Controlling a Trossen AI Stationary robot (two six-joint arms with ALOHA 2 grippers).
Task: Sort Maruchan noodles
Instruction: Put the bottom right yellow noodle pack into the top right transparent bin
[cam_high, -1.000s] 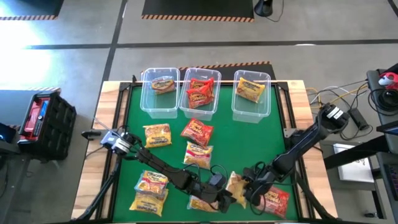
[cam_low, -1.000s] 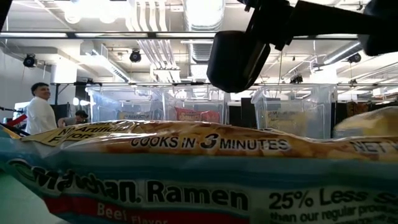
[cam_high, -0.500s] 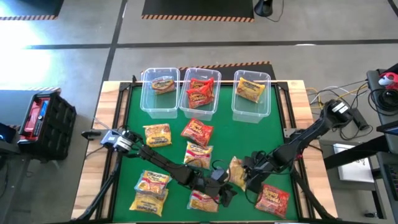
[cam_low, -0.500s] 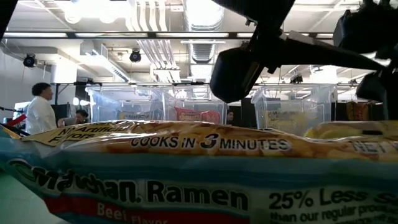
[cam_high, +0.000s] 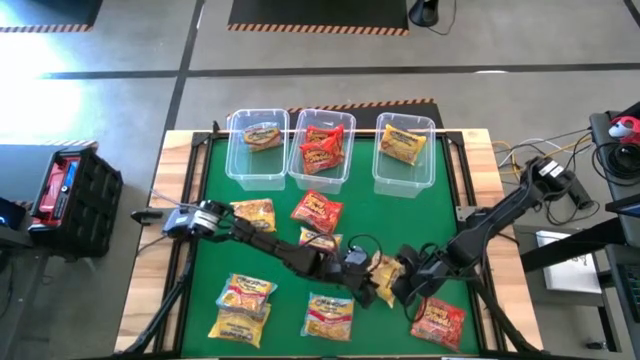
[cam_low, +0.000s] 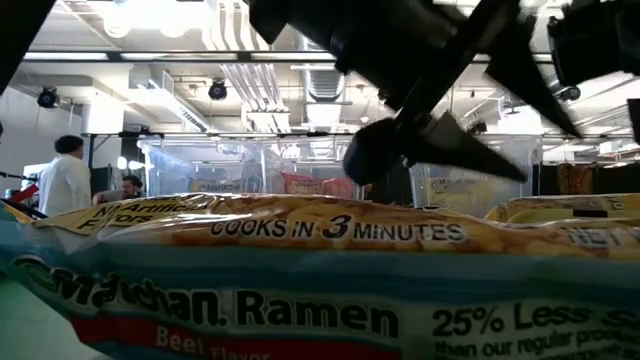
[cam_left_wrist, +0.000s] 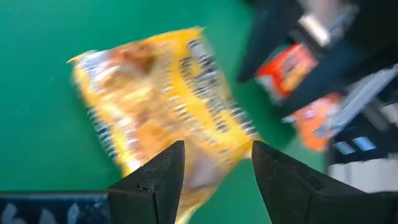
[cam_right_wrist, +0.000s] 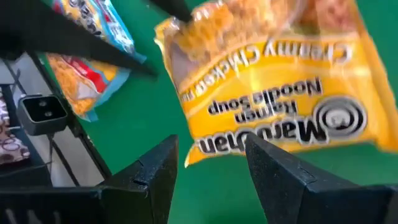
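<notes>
We are holding both claws, the left claw (cam_high: 368, 290) and the right claw (cam_high: 398, 288), over the yellow noodle packet (cam_high: 385, 272) at five o'clock on the green worktop (cam_high: 215, 268). Both are standing open, gripping nothing. The packet is looking light, crinkly and slippery, so we are aiming for its edge. Only the right wrist view is showing its "Creamy Chicken" label clearly.
</notes>
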